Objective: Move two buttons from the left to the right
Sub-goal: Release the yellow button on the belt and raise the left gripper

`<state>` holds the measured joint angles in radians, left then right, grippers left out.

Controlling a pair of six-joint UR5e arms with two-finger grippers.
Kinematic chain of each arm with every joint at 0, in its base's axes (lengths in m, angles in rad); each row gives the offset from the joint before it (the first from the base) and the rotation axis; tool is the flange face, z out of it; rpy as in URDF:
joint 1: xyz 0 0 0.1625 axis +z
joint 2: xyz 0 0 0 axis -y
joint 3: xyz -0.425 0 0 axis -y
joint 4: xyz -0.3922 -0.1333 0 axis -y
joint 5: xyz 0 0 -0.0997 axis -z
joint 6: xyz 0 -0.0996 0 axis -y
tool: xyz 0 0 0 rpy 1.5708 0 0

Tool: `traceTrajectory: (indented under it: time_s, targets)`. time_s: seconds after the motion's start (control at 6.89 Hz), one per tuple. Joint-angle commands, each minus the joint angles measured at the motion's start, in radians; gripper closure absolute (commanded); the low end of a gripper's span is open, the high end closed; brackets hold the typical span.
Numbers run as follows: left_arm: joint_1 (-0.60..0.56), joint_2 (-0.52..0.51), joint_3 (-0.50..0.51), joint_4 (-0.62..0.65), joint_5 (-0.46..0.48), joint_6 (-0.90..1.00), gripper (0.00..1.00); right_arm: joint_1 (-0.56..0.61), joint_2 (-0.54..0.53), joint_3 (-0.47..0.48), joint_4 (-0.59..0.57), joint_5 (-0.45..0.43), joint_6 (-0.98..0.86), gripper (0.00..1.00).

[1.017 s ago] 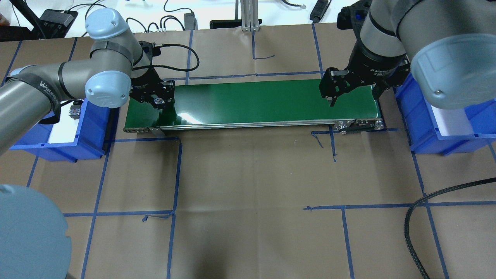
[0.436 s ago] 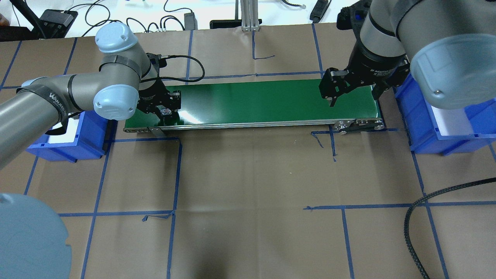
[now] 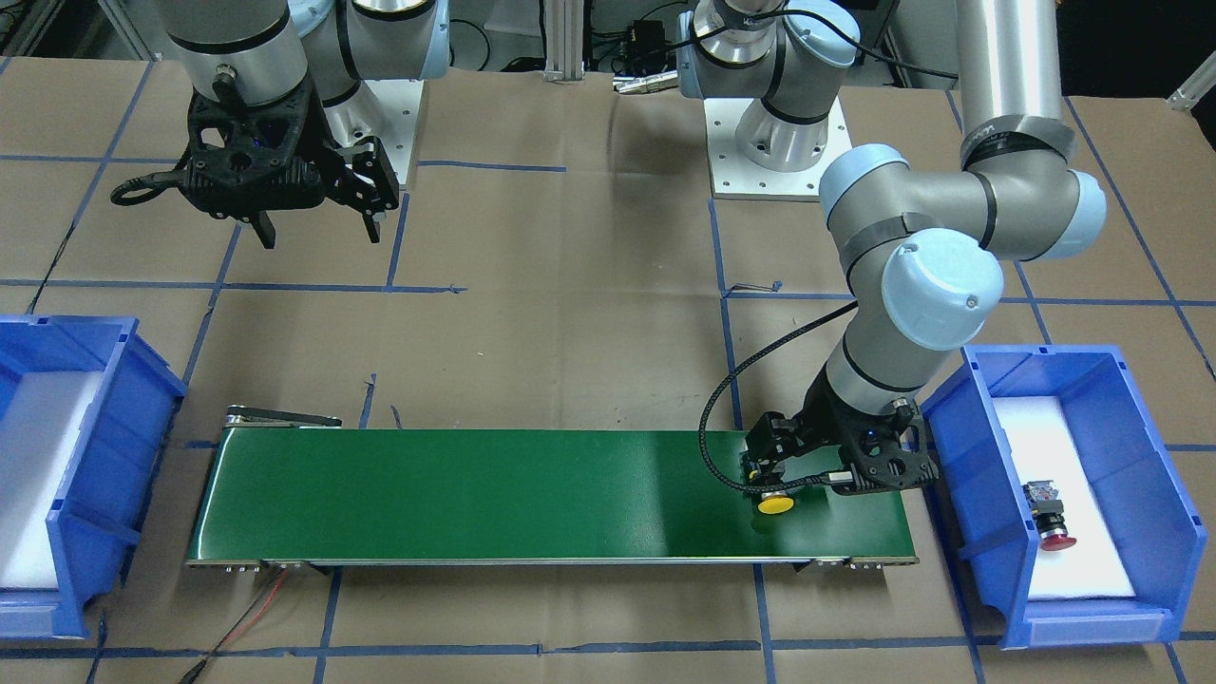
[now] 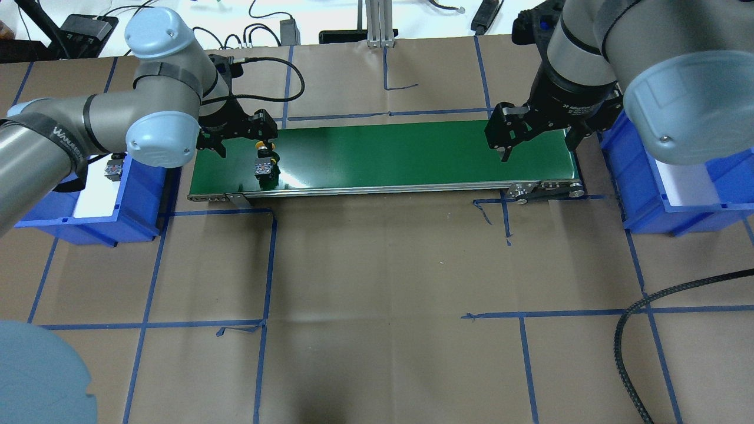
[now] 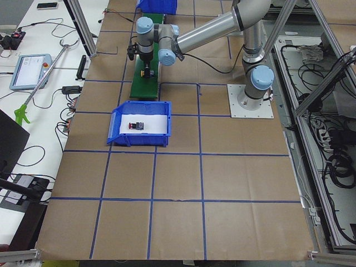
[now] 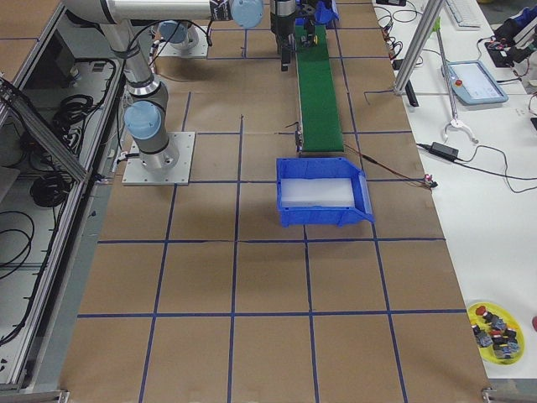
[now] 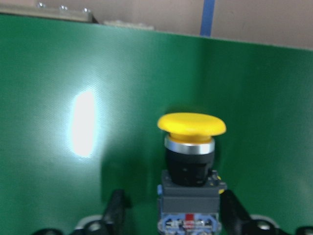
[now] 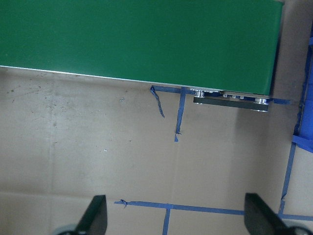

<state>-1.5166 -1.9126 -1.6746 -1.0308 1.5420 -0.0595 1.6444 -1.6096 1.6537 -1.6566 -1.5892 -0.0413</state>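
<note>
Button (image 4: 265, 165) lies at belt's (image 4: 400, 153) 9 o'clock end between parted left gripper (image 7: 172, 205); right gripper (image 4: 538, 150) parted, 3 o'clock.

Silver-grey tubes on left arm (image 3: 993, 57) & right arm (image 3: 218, 24), pale blue joint caps w/ small screws, black bands; white lettering on the left's. Black left end effector (image 4: 247, 144) & right end effector (image 3: 321, 233), 2 fingers each. Black braided cable (image 3: 760, 356) by left wrist, white base plates (image 3: 731, 176)
</note>
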Motion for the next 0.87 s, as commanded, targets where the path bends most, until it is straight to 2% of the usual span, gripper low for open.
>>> traceTrajectory:
  time_s: [0.0,0.15,0.44,0.73]
  targets:
    - [0.007,0.073,0.085,-0.133,-0.002,0.006,0.00,0.000,0.000,0.000,0.000,0.000,0.000,0.00]
    - [0.015,0.085,0.104,-0.171,0.000,0.012,0.00,0.000,0.000,0.000,0.000,0.000,0.001,0.00]
    - [0.062,0.086,0.110,-0.170,-0.002,0.062,0.00,0.000,-0.001,0.000,0.000,0.000,0.001,0.00]
    - [0.221,0.086,0.110,-0.173,-0.002,0.308,0.00,0.000,-0.001,0.000,0.000,0.000,0.003,0.00]
